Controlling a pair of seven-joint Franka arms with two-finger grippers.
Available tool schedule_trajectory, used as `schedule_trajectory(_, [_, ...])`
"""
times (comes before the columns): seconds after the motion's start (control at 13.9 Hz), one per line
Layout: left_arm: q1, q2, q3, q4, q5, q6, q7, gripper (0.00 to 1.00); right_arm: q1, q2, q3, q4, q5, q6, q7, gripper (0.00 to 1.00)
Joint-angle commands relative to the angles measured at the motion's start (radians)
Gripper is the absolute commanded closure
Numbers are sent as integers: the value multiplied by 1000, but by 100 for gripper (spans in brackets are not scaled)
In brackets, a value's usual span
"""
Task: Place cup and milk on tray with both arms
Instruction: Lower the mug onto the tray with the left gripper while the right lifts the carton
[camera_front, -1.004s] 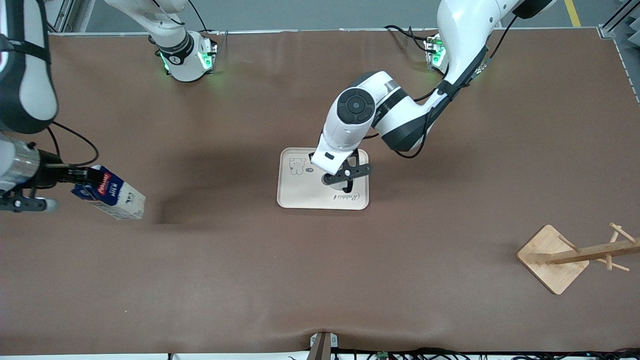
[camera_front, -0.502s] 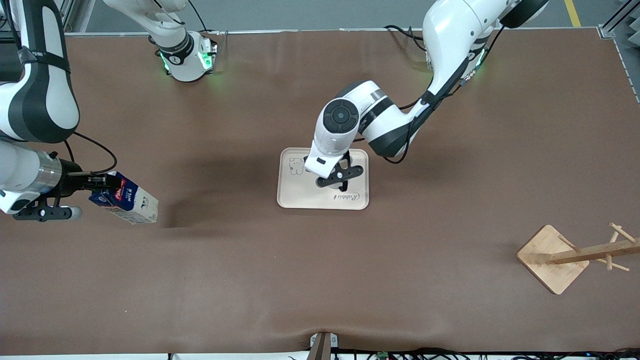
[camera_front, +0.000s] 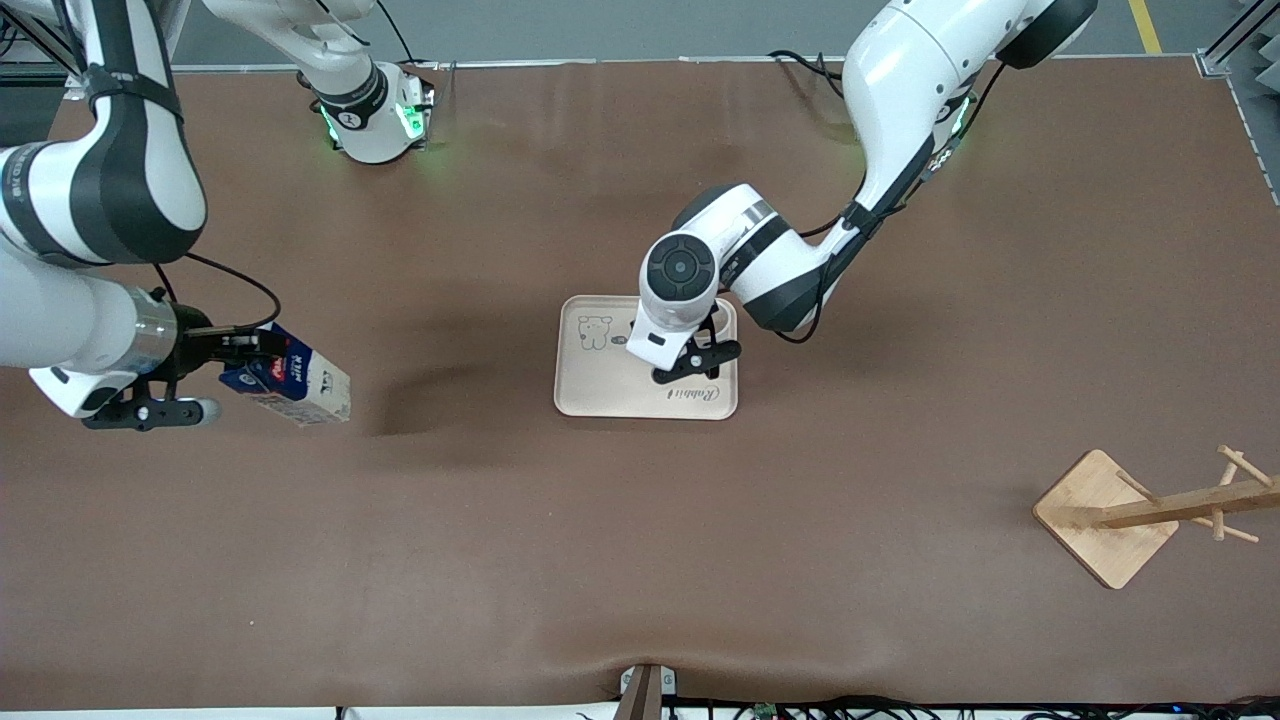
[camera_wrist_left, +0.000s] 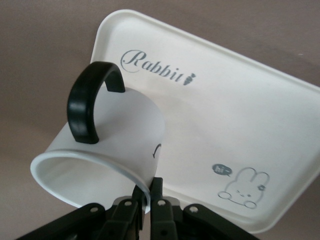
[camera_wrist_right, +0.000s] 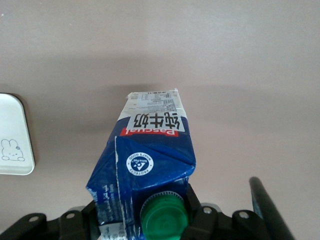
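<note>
My left gripper (camera_front: 690, 362) is over the cream tray (camera_front: 600, 385), shut on the rim of the white mug (camera_wrist_left: 107, 150). The mug hangs tilted above the tray (camera_wrist_left: 225, 120), black handle (camera_wrist_left: 87, 102) up; the arm hides it in the front view. My right gripper (camera_front: 235, 358) is shut on the top of the dark-blue milk carton (camera_front: 290, 377), held tilted above the table toward the right arm's end. In the right wrist view the carton (camera_wrist_right: 147, 155) shows its green cap (camera_wrist_right: 164, 214) between the fingers, and a corner of the tray (camera_wrist_right: 15, 135).
A wooden rack with a square base (camera_front: 1105, 515) and pegs lies toward the left arm's end, nearer to the front camera than the tray. The brown table cover (camera_front: 640, 540) spreads all round.
My right gripper has carried the milk carton toward the tray. My left gripper with the mug has shifted slightly over the tray, and the left arm's elbow has moved.
</note>
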Motion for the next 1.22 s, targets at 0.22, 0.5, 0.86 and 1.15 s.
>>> schedule_trajectory(0.22, [-3, 61, 4, 31, -37, -20, -27, 100, 41, 6, -5, 35, -19, -29, 25, 96])
schedule_trajectory(0.5, [-1, 61, 4, 31, -40, -20, -25, 55, 145, 31, -5, 32, -21, -13, 148, 95])
schedule_trajectory(0.86, [3, 26, 7, 33, -17, -21, -21, 0, 253, 64, -4, 34, -2, 17, 279, 95])
schedule_trajectory(1.15, [49, -52, 16, 80, -17, -90, -21, 0, 378, 101, -2, 34, 40, 77, 491, 95])
